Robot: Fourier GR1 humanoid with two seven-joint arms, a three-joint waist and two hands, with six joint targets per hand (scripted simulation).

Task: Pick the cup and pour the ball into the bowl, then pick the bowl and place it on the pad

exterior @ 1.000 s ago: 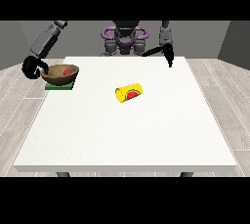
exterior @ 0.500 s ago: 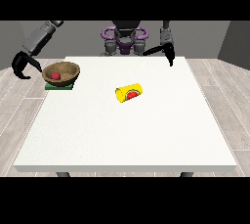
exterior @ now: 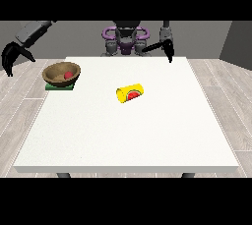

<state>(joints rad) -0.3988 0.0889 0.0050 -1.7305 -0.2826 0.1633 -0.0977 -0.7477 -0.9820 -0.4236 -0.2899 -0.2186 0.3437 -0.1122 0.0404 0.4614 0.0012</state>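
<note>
Bowl [exterior: 61,73] over mostly hidden pad [exterior: 59,87]

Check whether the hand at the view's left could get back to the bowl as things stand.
Probably yes. That hand hangs open just off the table's left edge, apart from the bowl, which sits on the green pad near that edge. Nothing stands between them.

We see a big white table [exterior: 128,135] w/ dark legs underneath, pale grey wood-plank floor [exterior: 229,106] all round it, plain grey wall [exterior: 78,35] behind. Even, soft light.
</note>
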